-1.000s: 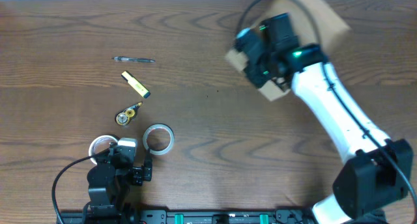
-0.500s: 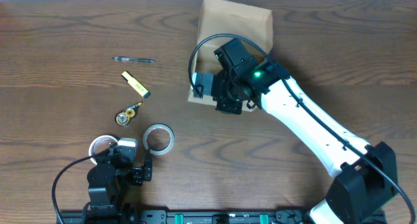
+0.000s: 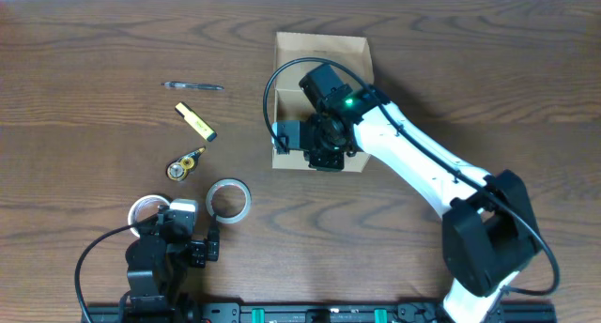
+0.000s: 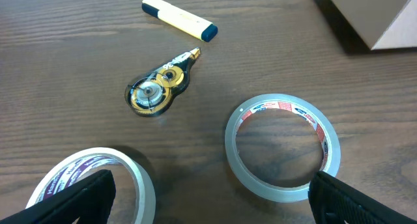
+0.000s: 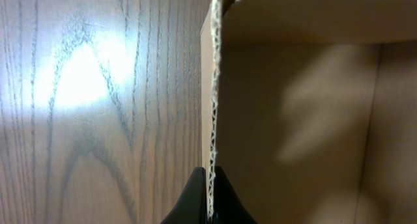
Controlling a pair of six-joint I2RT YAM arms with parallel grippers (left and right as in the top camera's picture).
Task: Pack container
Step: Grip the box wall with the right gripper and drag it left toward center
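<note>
Your container (image 3: 322, 49) now sits open side up and square on the table (image 3: 75, 41). One side wall is pinched between the closed jaws of your right gripper (image 5: 210, 188), so packing looks ready to begin.

Well left of the container, the purple-printed tape roll (image 4: 85, 160), correction-tape dispenser (image 3: 185, 163), pen (image 3: 192, 85), yellow highlighter (image 3: 195, 121) and clear tape roll (image 4: 232, 143) lie as they did a second ago. Your left gripper (image 4: 212, 188) sits low by the rolls, jaws spread wide and empty.

A second ago the container was a blur, up and to the right of where it now rests. Half a second ago it lay askew there.
</note>
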